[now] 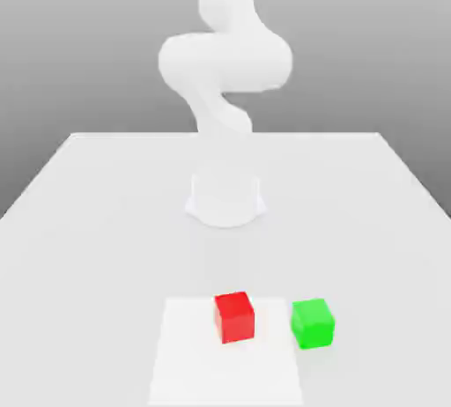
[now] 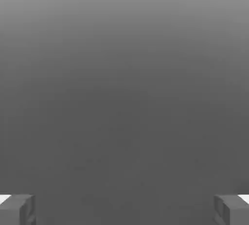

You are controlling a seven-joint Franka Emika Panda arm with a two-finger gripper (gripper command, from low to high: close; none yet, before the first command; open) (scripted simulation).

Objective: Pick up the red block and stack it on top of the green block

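The red block [image 1: 234,316] rests on a pale square patch near the table's front edge in the exterior view. Just to its right in that view, a small gap away, sits the green block [image 1: 313,323], on the table beside the patch. The white arm [image 1: 224,70] rises from its round base at the table's middle and curls upward, far from both cubes. In the hand view my gripper [image 2: 124,209] is open, its two grey fingertips [image 2: 17,209] standing wide apart with nothing between them, facing a plain grey background.
The white table [image 1: 106,220] stretches wide around the arm's round base [image 1: 225,201]. The lighter square patch [image 1: 189,361] lies at the front centre under the red cube.
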